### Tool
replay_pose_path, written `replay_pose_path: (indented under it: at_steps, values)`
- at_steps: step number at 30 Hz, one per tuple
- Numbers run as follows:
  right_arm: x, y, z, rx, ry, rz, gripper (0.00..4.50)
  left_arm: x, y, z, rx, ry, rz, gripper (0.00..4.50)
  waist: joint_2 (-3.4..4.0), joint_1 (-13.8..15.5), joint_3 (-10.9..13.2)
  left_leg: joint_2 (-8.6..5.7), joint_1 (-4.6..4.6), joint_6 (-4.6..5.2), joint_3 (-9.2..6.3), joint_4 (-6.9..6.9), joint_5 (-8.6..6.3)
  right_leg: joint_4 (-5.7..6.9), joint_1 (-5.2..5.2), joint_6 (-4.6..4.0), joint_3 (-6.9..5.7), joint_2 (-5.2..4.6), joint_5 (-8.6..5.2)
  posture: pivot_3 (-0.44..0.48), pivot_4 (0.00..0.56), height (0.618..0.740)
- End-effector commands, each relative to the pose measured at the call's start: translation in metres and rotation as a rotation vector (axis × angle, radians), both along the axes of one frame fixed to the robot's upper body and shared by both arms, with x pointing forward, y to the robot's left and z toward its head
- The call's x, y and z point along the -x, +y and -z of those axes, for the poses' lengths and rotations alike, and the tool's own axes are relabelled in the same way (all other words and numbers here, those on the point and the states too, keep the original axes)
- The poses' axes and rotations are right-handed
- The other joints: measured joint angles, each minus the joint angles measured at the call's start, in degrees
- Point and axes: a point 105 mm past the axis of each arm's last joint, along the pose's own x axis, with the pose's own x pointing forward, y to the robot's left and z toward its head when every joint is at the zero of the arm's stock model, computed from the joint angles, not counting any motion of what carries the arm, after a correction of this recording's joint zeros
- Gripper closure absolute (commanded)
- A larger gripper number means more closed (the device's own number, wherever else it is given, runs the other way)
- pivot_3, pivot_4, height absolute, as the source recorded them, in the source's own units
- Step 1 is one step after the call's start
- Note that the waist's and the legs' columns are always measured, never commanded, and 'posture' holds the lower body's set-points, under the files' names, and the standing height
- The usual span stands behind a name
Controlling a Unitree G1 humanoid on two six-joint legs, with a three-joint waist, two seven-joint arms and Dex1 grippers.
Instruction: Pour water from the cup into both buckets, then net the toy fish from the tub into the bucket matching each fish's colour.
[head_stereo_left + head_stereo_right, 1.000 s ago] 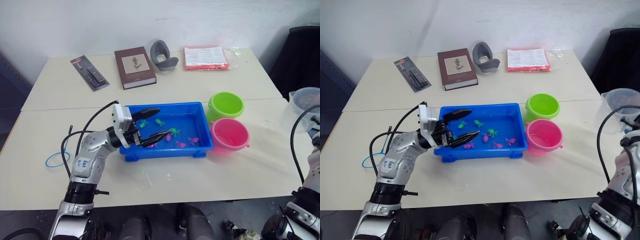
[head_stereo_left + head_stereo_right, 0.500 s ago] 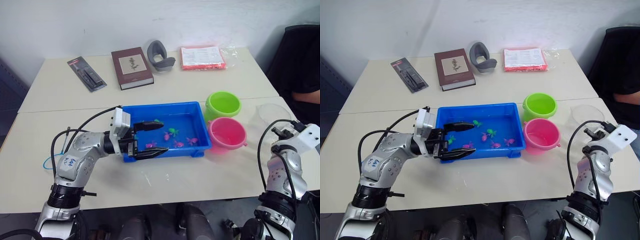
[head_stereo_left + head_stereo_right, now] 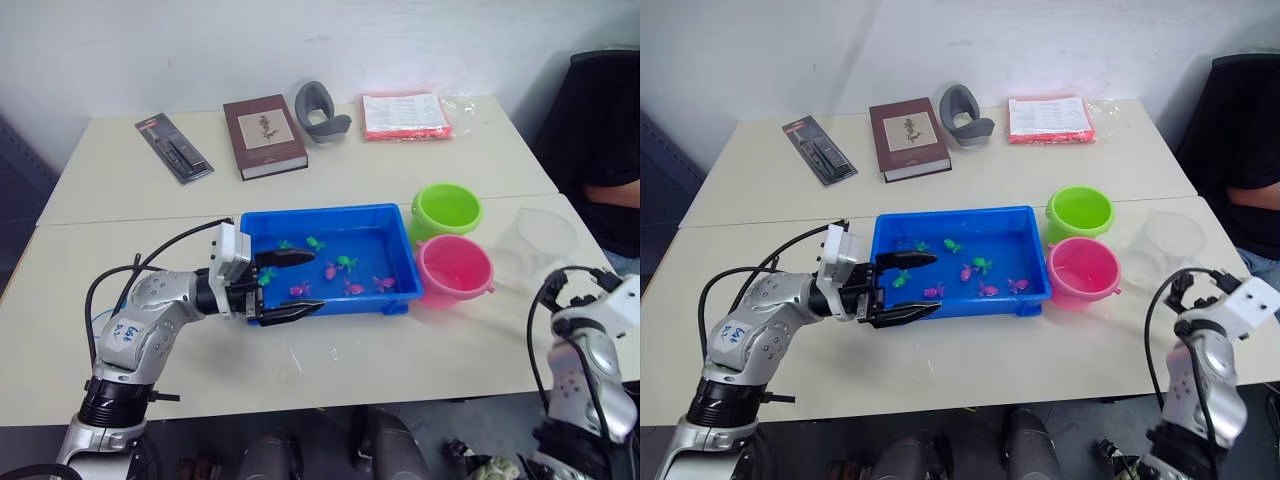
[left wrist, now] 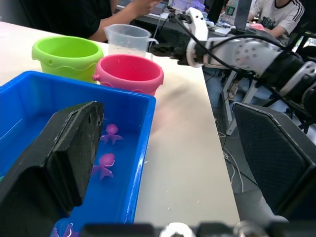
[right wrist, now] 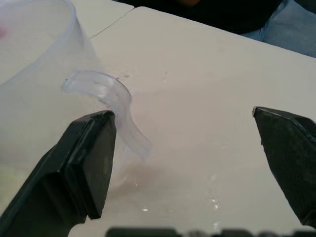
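The blue tub (image 3: pixel 330 213) sits mid-table with several small green fish (image 3: pixel 319 243) and pink fish (image 3: pixel 354 288) in it. To its right stand the lime green bucket (image 3: pixel 447 211) and, nearer me, the pink bucket (image 3: pixel 456 268). Right of the buckets the clear cup (image 3: pixel 540 240) stands upright on the table. My right gripper (image 5: pixel 181 116) is open just in front of it, and the cup's handle (image 5: pixel 116 106) lies between the fingers, untouched. At the tub's near left corner my left gripper (image 3: pixel 315 281) is open and holds nothing.
Along the far edge lie a black package (image 3: pixel 174 146), a brown book (image 3: pixel 264 134), a grey curved object (image 3: pixel 320 110) and a red-edged packet (image 3: pixel 405 114). A person in black (image 3: pixel 600 130) sits beyond the table's right end. The table's near edge runs just under both arms.
My right gripper has opened and let go of the cup, which now stands by the buckets; the right arm has drawn back. My left gripper has pulled back towards the tub's left corner.
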Motion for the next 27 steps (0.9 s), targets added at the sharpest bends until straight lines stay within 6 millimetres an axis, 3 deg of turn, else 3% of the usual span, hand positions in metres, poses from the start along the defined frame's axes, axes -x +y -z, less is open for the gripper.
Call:
replay_pose_path:
  at_steps: [1,3,5,9,13,18,21,24,27]
  values:
    - [0.031,0.004,-0.011,0.0,0.023,-0.093,0.04,-0.001,0.01,-0.003,0.0,-0.039,-0.052,0.0,0.0,0.0,0.0,0.0,0.0,0.0,0.01,-0.01,0.0,0.0,0.0,0.0,0.0,0.0,0.0,0.0,0.15,0.74]
    - [0.044,0.021,-0.012,-0.002,0.071,-0.256,0.04,-0.006,0.019,-0.001,-0.005,-0.041,-0.103,0.0,0.0,0.0,0.0,0.01,0.0,0.0,0.01,-0.02,0.0,0.0,0.0,0.0,0.02,0.0,0.0,0.0,0.15,0.74]
    - [0.054,0.045,-0.028,0.097,0.087,-0.46,0.04,-0.012,0.036,0.004,-0.054,-0.064,-0.167,0.0,0.0,0.0,0.0,0.0,0.01,0.02,0.02,-0.02,-0.02,-0.03,0.0,0.0,0.05,-0.02,0.0,0.0,0.15,0.74]
    - [0.064,0.087,-0.072,0.345,-0.013,-0.806,0.04,-0.024,0.084,0.007,-0.098,-0.092,-0.33,0.0,-0.2,-0.5,0.0,0.05,0.03,0.05,0.23,-0.07,-0.11,-0.15,0.05,0.0,0.29,0.01,0.0,0.0,0.15,0.74]
    - [0.062,0.103,-0.097,0.495,-0.131,-0.944,0.04,-0.015,0.144,0.018,-0.16,-0.148,-0.561,0.0,-0.43,-0.4,-0.1,0.17,0.18,-0.09,0.25,-0.12,-0.15,-0.11,0.02,-0.13,0.27,0.09,-0.08,0.0,0.15,0.74]
    - [0.069,0.147,-0.104,0.652,-0.296,-1.281,0.04,0.026,0.221,0.036,-0.211,-0.187,-0.999,0.0,-0.94,-0.1,-0.1,0.15,0.14,0.0,0.18,-0.1,-0.21,-0.13,-0.06,-0.11,0.11,-0.1,-0.06,0.0,0.15,0.74]
    - [0.065,0.159,-0.102,0.706,-0.334,-1.381,0.04,0.056,0.261,0.052,-0.19,-0.133,-1.251,0.0,-1.26,0.0,-0.3,0.11,0.14,0.15,0.17,-0.05,-0.3,-0.33,-0.04,-0.08,0.07,-0.3,-0.04,0.0,0.15,0.74]
    - [0.064,0.175,-0.099,0.733,-0.392,-1.463,0.04,0.092,0.292,0.084,-0.172,0.03,-1.474,0.0,-1.52,0.6,-0.4,0.05,0.18,0.22,0.14,-0.02,-0.35,-0.37,0.01,-0.06,-0.11,-0.56,-0.03,0.0,0.15,0.74]
    - [0.07,0.19,-0.098,0.722,-0.438,-1.547,0.04,0.113,0.305,0.098,-0.163,0.111,-1.594,0.0,-1.58,1.3,-0.5,0.04,0.18,0.23,0.14,-0.03,-0.41,-0.37,-0.01,-0.09,-0.19,-0.63,-0.05,0.0,0.15,0.74]
